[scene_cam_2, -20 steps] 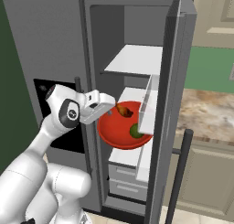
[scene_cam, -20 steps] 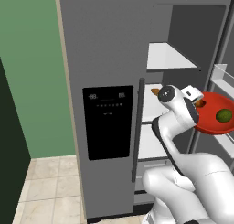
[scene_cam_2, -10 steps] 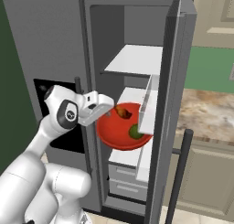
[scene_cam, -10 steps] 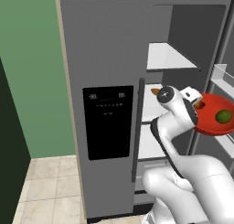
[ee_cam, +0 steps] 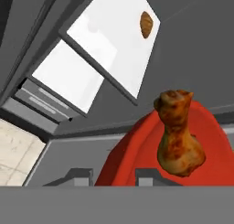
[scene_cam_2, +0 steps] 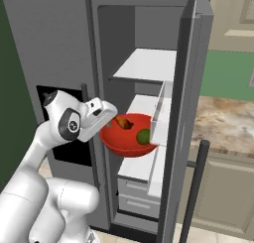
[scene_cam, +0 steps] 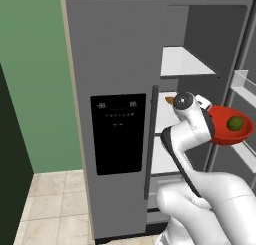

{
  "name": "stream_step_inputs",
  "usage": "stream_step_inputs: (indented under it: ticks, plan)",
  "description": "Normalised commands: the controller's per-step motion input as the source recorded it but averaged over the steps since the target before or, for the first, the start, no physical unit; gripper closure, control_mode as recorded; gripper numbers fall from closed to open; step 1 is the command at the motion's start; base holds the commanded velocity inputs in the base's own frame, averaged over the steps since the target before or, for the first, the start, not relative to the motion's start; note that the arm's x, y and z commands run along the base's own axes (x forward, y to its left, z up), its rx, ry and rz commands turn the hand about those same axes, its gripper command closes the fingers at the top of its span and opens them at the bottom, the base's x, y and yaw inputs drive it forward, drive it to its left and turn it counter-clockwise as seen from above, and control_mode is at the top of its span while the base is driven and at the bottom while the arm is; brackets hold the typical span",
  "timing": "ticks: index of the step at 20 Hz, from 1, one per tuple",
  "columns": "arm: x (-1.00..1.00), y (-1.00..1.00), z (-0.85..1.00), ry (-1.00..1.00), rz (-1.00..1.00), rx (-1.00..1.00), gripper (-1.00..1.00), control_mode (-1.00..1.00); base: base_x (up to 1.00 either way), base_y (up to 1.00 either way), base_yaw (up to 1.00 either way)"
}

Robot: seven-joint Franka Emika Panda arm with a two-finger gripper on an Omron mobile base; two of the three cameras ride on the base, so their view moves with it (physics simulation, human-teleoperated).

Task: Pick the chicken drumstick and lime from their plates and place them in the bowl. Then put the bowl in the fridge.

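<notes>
While its jaws pinch the near rim of the red bowl (scene_cam_2: 128, 138), the gripper (ee_cam: 113, 176) holds that bowl up in front of the open right-hand compartment of the fridge (scene_cam_2: 59, 48), about level with the lower white shelf (scene_cam_2: 144, 105). Inside the bowl lie the chicken drumstick (ee_cam: 177, 134), thin end pointing away from the hand, and the lime (scene_cam_2: 143, 135), which sits further right. On the white shelf beyond rests a small brown food item (ee_cam: 146, 24). Left of the gripper the closed door carries the black dispenser panel (scene_cam: 118, 133) and a long vertical handle (scene_cam: 150, 141). Far right, a marbled bench (scene_cam_2: 225, 125) stands beside the open door.
</notes>
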Motion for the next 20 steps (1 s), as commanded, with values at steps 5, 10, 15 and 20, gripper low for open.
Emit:
stream_step_inputs:
  ticks: [5,10,15,20]
  plan:
    - [0.21,0.0,0.06,0.11,0.38,0.03,1.0,-1.0,0.0,0.0,0.0]
    - [0.09,0.05,0.06,0.14,0.48,0.01,1.0,-1.0,0.0,0.0,0.0]
    - [0.0,0.0,0.11,0.03,0.46,0.06,1.0,-1.0,0.0,0.0,0.0]
    - [-0.03,-0.02,0.14,0.0,0.31,0.04,1.0,-1.0,0.0,0.0,0.0]
